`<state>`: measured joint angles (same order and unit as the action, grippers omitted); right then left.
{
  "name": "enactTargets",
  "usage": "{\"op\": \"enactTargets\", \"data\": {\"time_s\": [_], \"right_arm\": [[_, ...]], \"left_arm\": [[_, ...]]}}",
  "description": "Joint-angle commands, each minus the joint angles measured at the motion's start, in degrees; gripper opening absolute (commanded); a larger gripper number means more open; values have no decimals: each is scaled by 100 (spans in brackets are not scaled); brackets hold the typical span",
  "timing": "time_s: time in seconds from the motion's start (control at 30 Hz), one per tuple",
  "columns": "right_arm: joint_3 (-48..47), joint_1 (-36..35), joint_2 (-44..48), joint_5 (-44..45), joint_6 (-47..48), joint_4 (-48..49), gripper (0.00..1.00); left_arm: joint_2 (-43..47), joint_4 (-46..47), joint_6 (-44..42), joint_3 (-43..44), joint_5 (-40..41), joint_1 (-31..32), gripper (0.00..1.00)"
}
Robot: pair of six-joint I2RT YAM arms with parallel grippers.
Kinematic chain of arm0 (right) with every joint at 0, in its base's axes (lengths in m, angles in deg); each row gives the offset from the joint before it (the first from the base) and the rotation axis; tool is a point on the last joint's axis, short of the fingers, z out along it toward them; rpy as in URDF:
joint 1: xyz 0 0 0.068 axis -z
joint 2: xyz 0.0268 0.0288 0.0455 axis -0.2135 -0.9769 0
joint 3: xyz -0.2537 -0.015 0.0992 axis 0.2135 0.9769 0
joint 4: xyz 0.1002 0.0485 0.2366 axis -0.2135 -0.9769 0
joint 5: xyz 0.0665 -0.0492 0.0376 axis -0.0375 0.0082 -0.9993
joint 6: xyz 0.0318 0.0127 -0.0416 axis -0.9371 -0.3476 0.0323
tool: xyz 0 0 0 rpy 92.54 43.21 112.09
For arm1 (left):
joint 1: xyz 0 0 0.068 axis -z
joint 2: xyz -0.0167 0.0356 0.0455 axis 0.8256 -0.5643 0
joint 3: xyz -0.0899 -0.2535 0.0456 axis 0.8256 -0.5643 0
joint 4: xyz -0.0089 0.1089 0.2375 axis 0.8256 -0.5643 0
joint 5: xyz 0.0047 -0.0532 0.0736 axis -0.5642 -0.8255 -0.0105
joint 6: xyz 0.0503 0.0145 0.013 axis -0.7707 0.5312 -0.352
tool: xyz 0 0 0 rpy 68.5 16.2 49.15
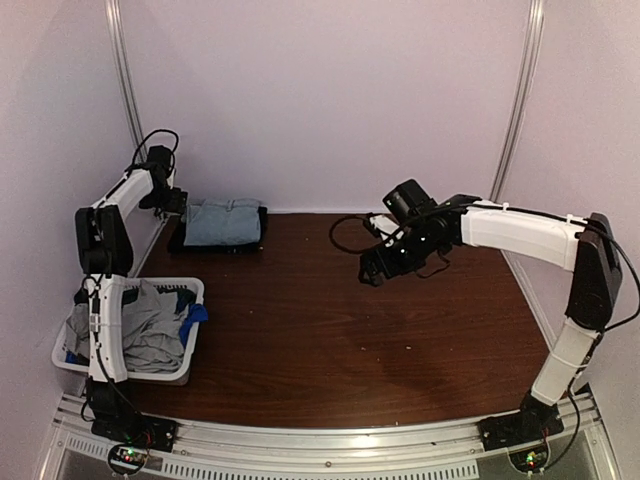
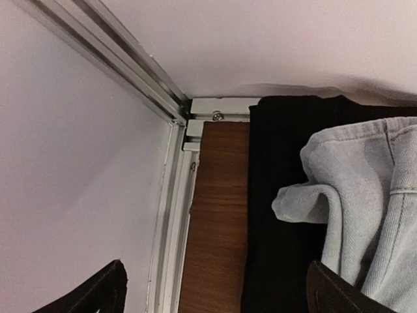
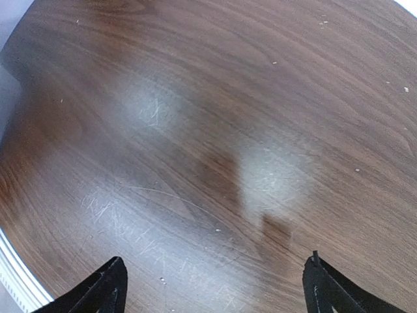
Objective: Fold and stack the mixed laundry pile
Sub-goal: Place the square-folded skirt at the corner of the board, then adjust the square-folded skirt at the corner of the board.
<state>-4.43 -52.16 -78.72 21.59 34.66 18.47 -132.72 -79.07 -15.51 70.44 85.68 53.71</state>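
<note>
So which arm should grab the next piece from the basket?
Probably left: the basket sits beside its base, and the left gripper is open by the folded stack. The right gripper hangs open over the table.

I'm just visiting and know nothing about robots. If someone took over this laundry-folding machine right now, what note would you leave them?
Left claw: open, empty, in the far-left corner by the folded denim piece, which lies on a folded black garment.
Right claw: open, empty, above the bare middle of the table.
Basket, near left: holds unfolded grey clothes and a blue item.
Done: two pieces appear folded and stacked.
Left to do: take the basket's clothes out, fold each one and add it to that pile.
</note>
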Motion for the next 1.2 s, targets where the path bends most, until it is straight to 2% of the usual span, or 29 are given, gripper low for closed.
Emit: {"op": "enactTargets", "data": {"time_s": [0.0,0.13,0.23,0.37,0.57,0.73,0.87,0.97,1.17], "right_arm": [[376,354,594,25,-53,305,94],[597,450,847,-76,-76,372,95],[703,451,960,-137,-156,388,95],[732,454,956,-187,-248,391,95],[682,456,773,-276,-370,442,95],[495,452,546,-272,-401,431,96],[343,451,353,-323,-452,431,96],[280,454,229,-348,-464,434,96],[50,452,40,-365,-397,267,97]], "left_arm": [[848,170,237,-366,-622,-100,98],[1264,1161,1105,-1220,-3304,-222,98],[1072,1706,1883,-1410,-4231,-224,98],[758,1988,2539,-1310,-4157,-228,98],[125,2090,3059,-842,-4153,-289,98],[-216,1723,3327,-483,-3657,-315,98],[-265,1718,3497,-594,-3263,-351,98],[-556,1919,3699,-391,-3684,-397,98],[-1082,2989,3991,45,-4786,-431,98]]}}
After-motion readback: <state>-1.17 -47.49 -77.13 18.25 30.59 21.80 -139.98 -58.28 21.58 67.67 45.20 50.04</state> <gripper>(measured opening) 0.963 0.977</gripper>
